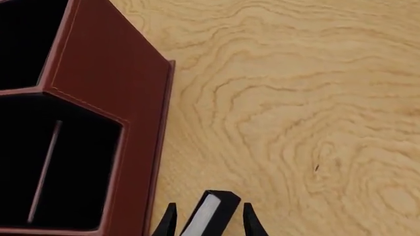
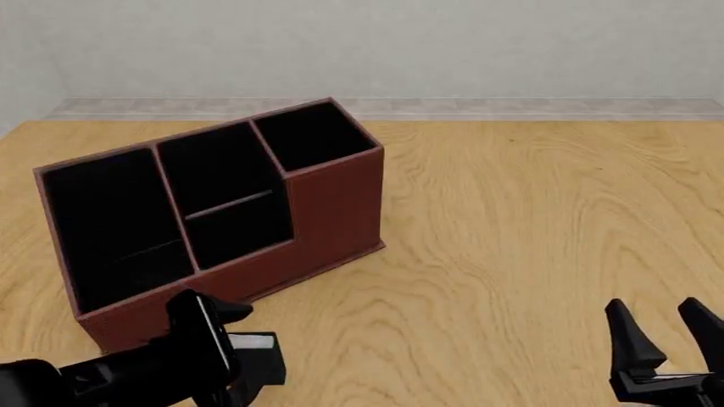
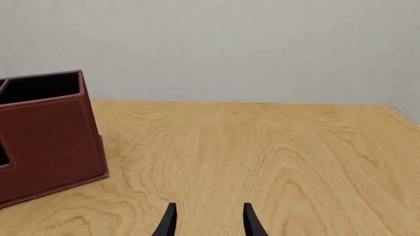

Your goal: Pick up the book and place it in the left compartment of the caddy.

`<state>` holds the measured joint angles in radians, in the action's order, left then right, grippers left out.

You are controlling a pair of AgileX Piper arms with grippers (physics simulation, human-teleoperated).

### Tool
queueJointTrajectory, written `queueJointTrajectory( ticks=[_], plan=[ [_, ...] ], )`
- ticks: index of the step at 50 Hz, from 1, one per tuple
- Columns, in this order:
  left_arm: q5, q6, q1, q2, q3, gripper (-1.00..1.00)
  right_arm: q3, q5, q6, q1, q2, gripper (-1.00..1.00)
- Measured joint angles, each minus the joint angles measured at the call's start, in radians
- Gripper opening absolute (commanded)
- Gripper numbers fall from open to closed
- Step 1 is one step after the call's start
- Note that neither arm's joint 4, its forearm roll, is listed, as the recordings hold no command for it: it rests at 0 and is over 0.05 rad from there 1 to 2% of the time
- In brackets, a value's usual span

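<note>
The small black book (image 1: 211,215) with white page edges sits tilted between the fingers of my left gripper (image 1: 209,205), which is open around it. In the front view the left gripper (image 2: 226,348) and the book (image 2: 260,343) are low, just in front of the caddy's near left corner. The reddish-brown caddy (image 2: 334,212) stands at an angle on the table, and its left compartment (image 2: 108,220) is the wide black section at its left end. My right gripper (image 2: 654,312) is open and holds nothing, far to the right near the front edge; its fingers (image 3: 172,216) point over bare wood.
In the left wrist view the caddy's outer wall (image 1: 108,73) is close beside the fingers, with the shelf-divided section (image 1: 66,167) next to it. The wood-grain table (image 2: 531,220) stretches right of the caddy. A pale wall (image 3: 229,44) rises behind the table.
</note>
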<state>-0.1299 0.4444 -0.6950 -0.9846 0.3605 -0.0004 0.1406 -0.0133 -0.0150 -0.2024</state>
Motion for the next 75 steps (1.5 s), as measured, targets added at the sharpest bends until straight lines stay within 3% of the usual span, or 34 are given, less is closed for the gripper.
queueJointTrajectory(
  ticks=[52,64,65,75],
  plan=[
    [0.191,0.006,0.056,-0.134,-0.083,1.00,0.000,0.036,-0.011,-0.004,-0.047,1.00],
    [0.278,0.009,0.065,-0.182,-0.095,1.00,0.000,0.042,-0.016,-0.004,-0.055,1.00],
    [0.283,0.006,0.065,-0.184,-0.094,-1.00,0.000,0.043,-0.016,-0.004,-0.055,1.00],
    [0.252,-0.108,0.038,-0.135,-0.081,-1.00,0.000,0.045,-0.014,-0.002,-0.056,1.00]
  ],
)
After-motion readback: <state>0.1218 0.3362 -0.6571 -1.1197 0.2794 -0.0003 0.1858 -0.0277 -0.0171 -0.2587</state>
